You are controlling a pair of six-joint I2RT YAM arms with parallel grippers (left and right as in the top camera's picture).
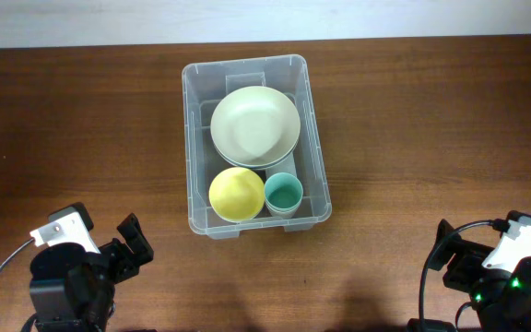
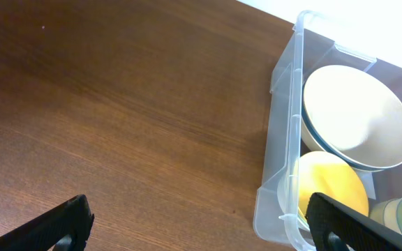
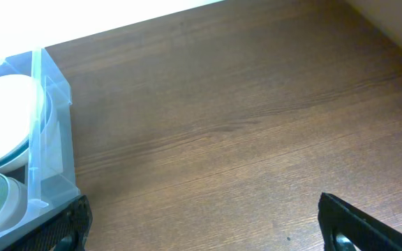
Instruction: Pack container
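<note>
The clear plastic container (image 1: 197, 138) stands at the middle of the table. Inside it lie a large pale green bowl (image 1: 255, 124) at the far end, a yellow bowl (image 1: 236, 194) and a teal cup (image 1: 283, 195) at the near end. My left gripper (image 1: 129, 242) is open and empty at the front left, apart from the container. My right gripper (image 1: 448, 247) is open and empty at the front right. The left wrist view shows the container (image 2: 279, 167), the pale bowl (image 2: 354, 115) and the yellow bowl (image 2: 333, 192). The right wrist view shows the container's corner (image 3: 51, 132).
The wooden table (image 1: 413, 138) stretches to both sides of the container. A pale wall strip (image 1: 265, 18) runs along the table's far edge.
</note>
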